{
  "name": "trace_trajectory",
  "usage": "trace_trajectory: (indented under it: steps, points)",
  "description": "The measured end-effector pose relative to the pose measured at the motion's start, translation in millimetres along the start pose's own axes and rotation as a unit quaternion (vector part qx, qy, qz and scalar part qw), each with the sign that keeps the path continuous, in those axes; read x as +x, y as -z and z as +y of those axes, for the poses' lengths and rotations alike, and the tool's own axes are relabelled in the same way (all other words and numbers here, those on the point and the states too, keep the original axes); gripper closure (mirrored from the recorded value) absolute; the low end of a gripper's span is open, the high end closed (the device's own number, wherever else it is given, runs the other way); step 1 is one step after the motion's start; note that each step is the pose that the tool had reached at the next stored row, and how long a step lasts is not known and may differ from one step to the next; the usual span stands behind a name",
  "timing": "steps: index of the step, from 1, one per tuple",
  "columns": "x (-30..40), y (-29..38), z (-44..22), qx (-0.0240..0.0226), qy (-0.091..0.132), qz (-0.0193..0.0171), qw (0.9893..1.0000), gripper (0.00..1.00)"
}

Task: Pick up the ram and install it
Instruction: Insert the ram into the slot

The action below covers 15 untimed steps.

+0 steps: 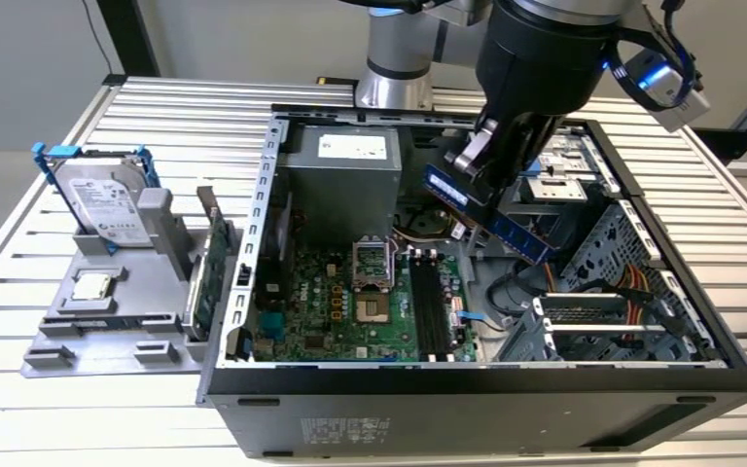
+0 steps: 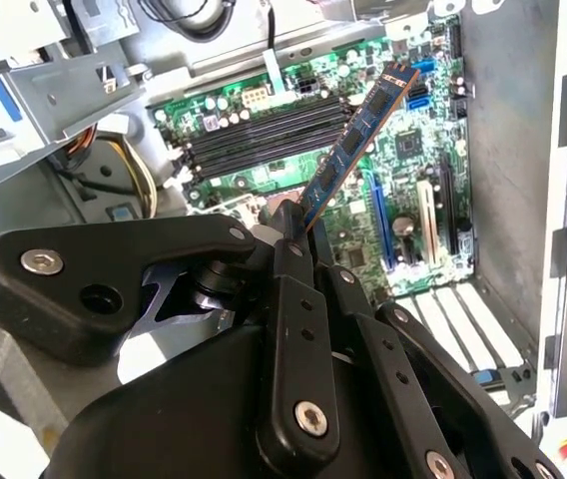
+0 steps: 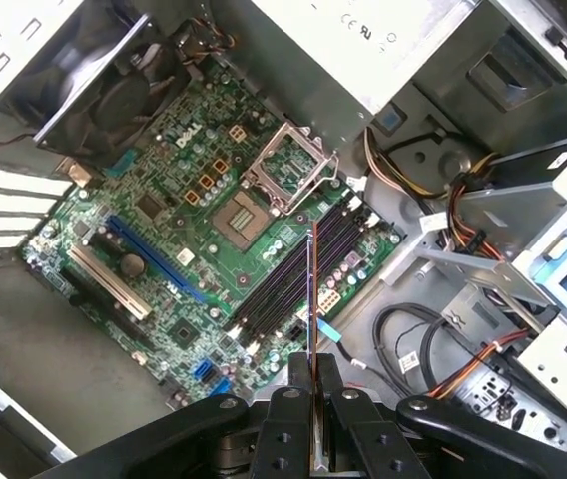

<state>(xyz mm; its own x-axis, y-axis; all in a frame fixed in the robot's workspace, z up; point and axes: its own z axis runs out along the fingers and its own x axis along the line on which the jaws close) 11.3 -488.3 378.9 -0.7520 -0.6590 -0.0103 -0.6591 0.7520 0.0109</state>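
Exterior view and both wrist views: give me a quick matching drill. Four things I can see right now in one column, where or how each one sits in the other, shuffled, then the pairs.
Things:
1. the ram
2. the hard drive
3. the black memory slots
4. the green circuit card

Places or states:
A. standing on the grey holder outside the case, at the exterior view's left
B. empty, on the motherboard beside the processor socket
C. clamped in the gripper, above the open case
D. on edge between the grey holder and the case wall

Pairs: 1-C, 2-A, 3-B, 4-D

2 rams (image 1: 504, 219), 4 slots (image 3: 298, 264), 1 hard drive (image 1: 104, 207).
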Motion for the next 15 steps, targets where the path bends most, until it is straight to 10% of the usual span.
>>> trace_trajectory:
  steps: [15]
  points:
    - [0.0, 0.0, 0.0, 0.0002, -0.016, -0.0002, 0.9999, 1.00]
